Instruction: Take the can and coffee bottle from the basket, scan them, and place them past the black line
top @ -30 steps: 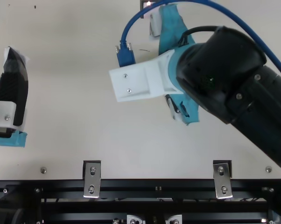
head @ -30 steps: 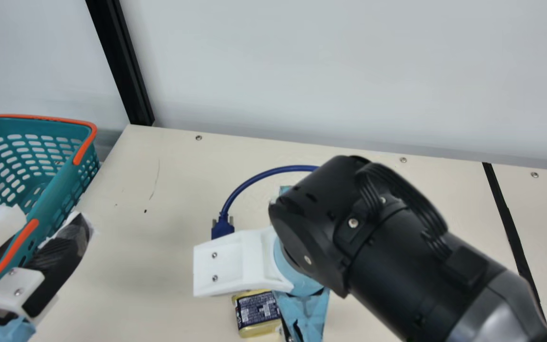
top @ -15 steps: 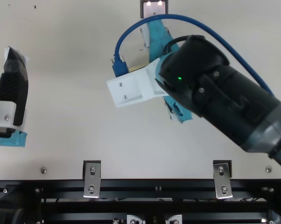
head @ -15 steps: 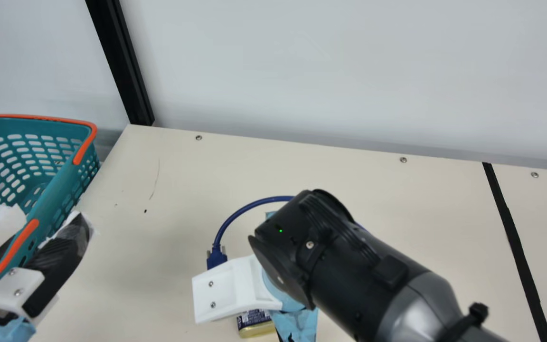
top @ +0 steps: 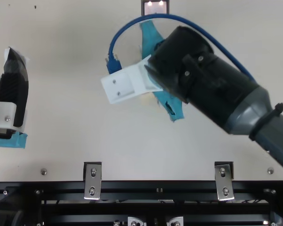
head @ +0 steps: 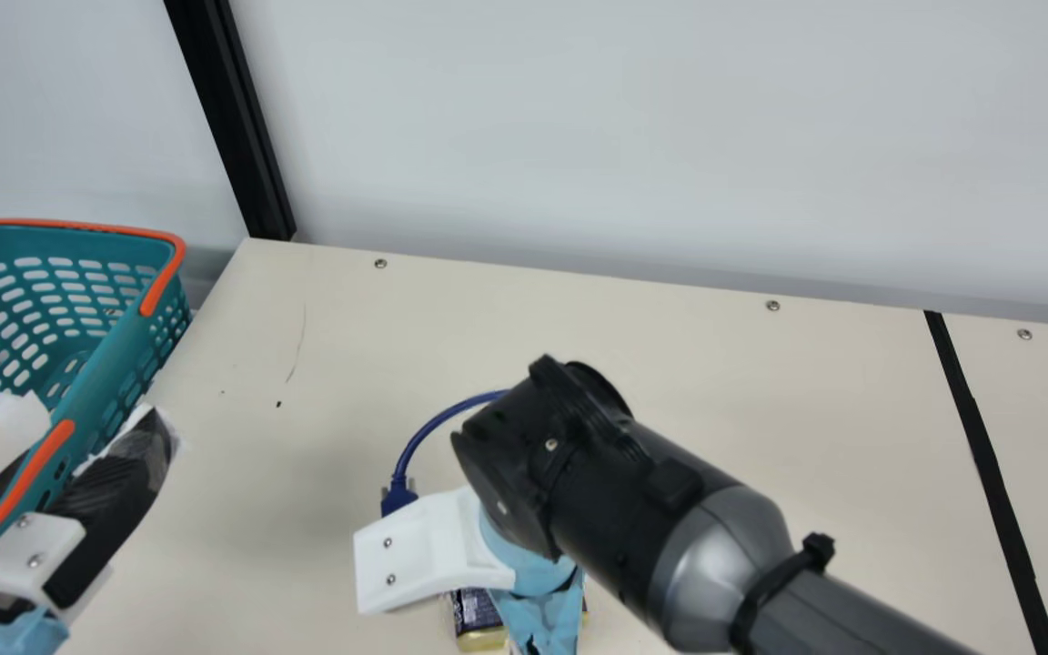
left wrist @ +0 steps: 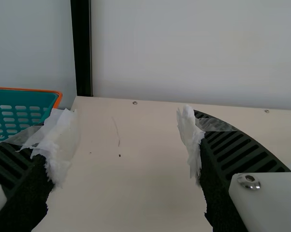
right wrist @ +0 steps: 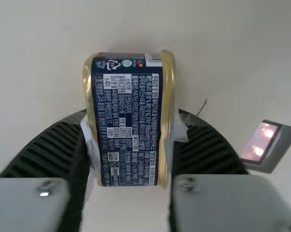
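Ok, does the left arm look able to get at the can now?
Probably not: the right hand grips the can on both sides, and the right arm leans over it. The left hand is open, but by the basket.

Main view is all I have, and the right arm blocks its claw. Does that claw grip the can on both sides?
Observer: Yes. In the right wrist view the right claw has a finger against each side of the can.

Operator: Scanner anywhere close?

Observer: Top view has a dark-framed, lit panel, probably it, beyond the blue cable.

Operator: Is the can over it?

Observer: Doesn't look so; the right wrist view shows the panel off to one side, a gap between.
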### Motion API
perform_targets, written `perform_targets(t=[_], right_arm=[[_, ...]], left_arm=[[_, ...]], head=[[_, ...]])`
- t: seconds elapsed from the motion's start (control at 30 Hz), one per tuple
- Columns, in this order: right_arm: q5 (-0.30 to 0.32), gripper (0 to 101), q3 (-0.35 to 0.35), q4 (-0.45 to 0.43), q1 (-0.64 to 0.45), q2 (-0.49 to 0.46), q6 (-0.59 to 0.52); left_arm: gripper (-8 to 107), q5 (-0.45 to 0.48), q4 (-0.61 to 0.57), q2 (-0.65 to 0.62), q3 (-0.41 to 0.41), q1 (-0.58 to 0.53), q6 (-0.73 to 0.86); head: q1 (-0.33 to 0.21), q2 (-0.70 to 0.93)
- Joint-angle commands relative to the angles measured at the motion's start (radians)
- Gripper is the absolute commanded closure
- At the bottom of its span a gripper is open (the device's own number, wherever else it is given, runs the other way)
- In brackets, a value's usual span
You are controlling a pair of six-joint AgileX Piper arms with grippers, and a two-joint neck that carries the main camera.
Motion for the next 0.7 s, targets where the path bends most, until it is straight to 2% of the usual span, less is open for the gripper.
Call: perform_targets(t=[0.0,0.4,0.67], right_arm=[[0.003,101,-0.008,0.016,-0.012,-0.014,0.016],[0.021,101,-0.028,0.101,-0.135,-0.172,0.182],[-0.031,101,0.019,0.046,-0.264,-0.262,0.356]], left_arm=[[9,0.0,0.0,0.0,0.0,0.0,0.0],[9,0.0,0.0,0.0,0.0,0.0,0.0],[9,0.0,0.0,0.0,0.0,0.0,0.0]], head=[[-0.002,-0.011],[-0.001,-0.014],[0.019,-0.168]])
